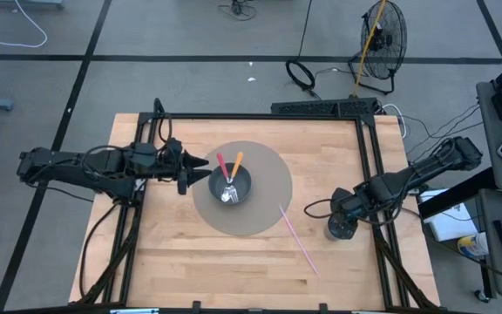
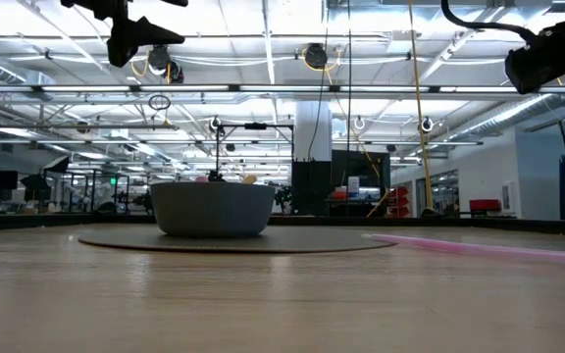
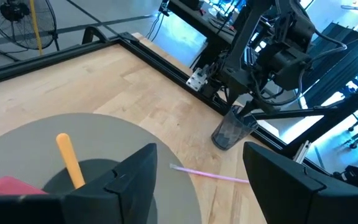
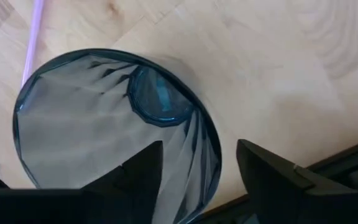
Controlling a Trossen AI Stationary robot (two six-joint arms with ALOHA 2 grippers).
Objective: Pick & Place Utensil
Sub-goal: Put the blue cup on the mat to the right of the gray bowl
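A dark grey bowl (image 1: 232,186) (image 2: 212,209) stands on a round grey mat (image 1: 273,179). It holds utensils with an orange handle (image 1: 236,162) (image 3: 69,158) and a red handle (image 1: 221,165) (image 3: 14,185), which lean on its rim. A thin pink stick (image 1: 299,237) (image 3: 210,176) lies flat on the wood between the mat and a dark ribbed glass (image 1: 339,229) (image 3: 232,129). My left gripper (image 1: 203,171) (image 3: 199,168) hovers open, high above the bowl's left edge. My right gripper (image 1: 342,220) (image 4: 199,165) is open above the upright glass (image 4: 104,118), one finger over its inside and one outside its rim.
A black frame rail (image 1: 369,166) runs along the table's right side, close to the glass. Another rail (image 1: 260,116) lines the far edge. Bare wood (image 1: 234,270) stretches along the near side. A floor fan (image 1: 382,39) and cables lie beyond the table.
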